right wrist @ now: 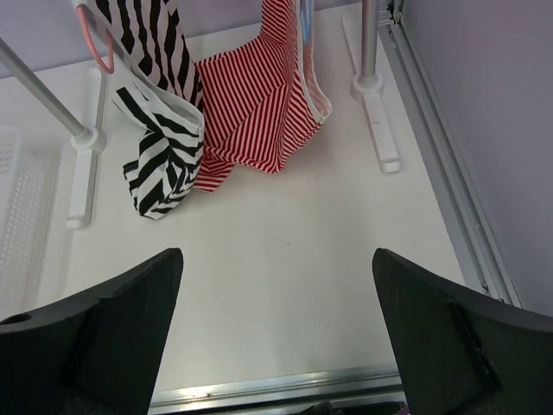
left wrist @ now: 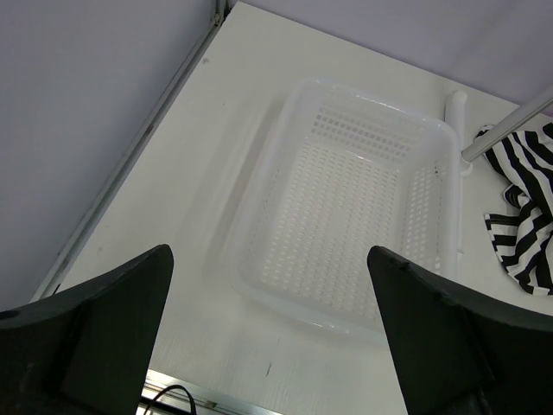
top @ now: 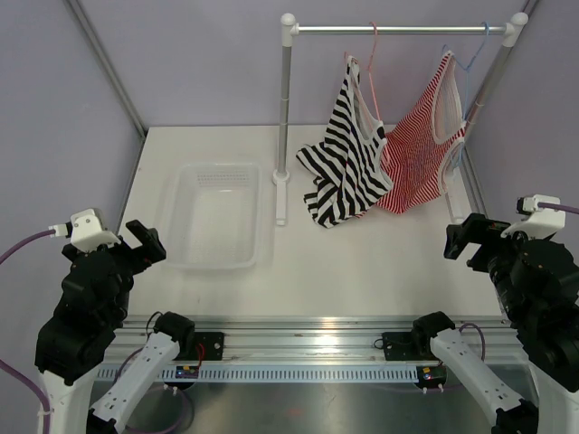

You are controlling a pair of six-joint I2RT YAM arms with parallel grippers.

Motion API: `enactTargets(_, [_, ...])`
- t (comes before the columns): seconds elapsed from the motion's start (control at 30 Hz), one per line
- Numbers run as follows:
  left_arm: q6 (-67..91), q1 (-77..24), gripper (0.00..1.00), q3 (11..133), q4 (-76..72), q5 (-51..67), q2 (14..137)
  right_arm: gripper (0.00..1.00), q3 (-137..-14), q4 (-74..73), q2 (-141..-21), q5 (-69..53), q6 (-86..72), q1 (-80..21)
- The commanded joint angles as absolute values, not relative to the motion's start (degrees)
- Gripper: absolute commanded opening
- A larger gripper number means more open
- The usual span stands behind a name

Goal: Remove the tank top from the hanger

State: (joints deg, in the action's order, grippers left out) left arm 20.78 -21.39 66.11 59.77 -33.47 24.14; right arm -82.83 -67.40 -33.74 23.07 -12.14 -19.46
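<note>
Rack with the tank top hanging.
It hung at the rack's middle, hem on the table; left gripper and right gripper sat well before the rack, jaws wide, empty; hanger hooked on the rack's rail.

Two arms stand folded at opposite sides of the near edge, wrists raised. The left end effector and the right end effector both tilt forward and down, held in the air, their dark fingers spread wide apart, gripping nothing
</note>
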Motion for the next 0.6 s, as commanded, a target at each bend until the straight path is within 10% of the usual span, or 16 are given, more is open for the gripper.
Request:
enactTargets(0.0, [20.04,-21.62,0.99,66.18,57.04,-32.34,24.35,0.99,-83.23,-65.48,-32.35,21.54,-10.37,-19.78])
enactTargets(0.57, [20.04,-21.62,0.99,66.8,58.27,-24.35,25.75,0.96,-95.26,-45.8,-60.64,3.43,-13.27,-19.78])
